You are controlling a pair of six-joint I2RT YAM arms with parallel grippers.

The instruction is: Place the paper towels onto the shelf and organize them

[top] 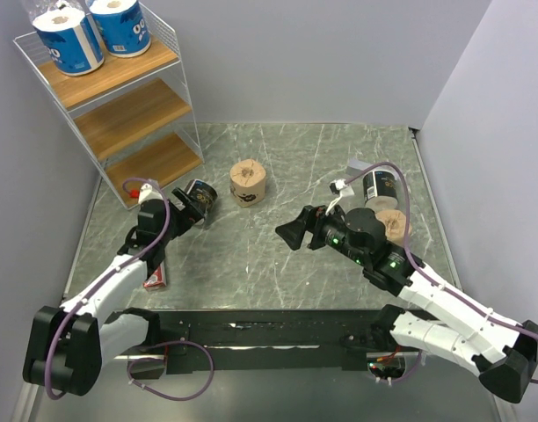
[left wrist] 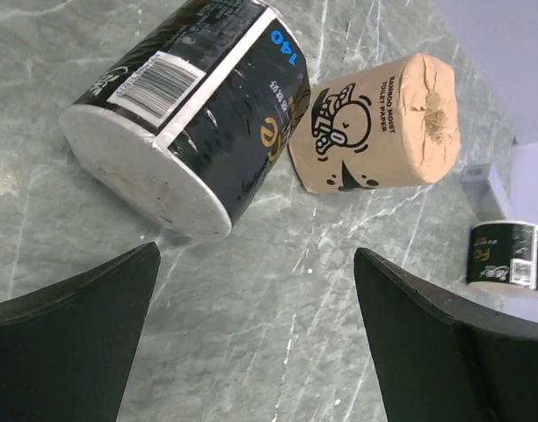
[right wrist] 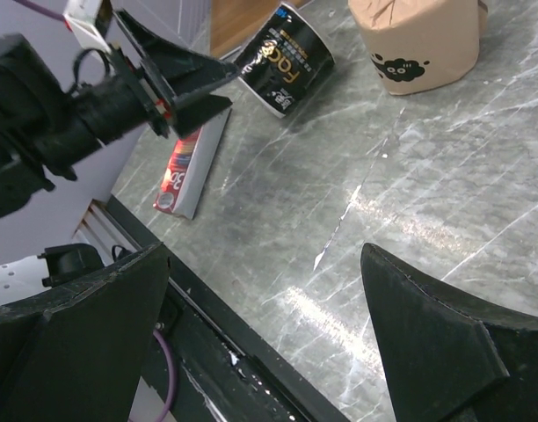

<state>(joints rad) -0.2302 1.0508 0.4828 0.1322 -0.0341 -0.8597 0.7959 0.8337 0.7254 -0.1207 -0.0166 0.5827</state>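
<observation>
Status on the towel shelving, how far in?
Done: two blue rolls sit on the shelf's top board. In hand: nothing; the left gripper, jaws open, points at the left black roll, and the right gripper is open and empty. Left: that roll, the right black roll and two tan rolls, all on the table.

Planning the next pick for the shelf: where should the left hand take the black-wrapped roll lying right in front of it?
The black-wrapped roll lies on its side, flat white end toward the open left hand. Probably come in from that end and close on the curved wrapped sides. The tan roll sits close beyond, so stop short.
</observation>
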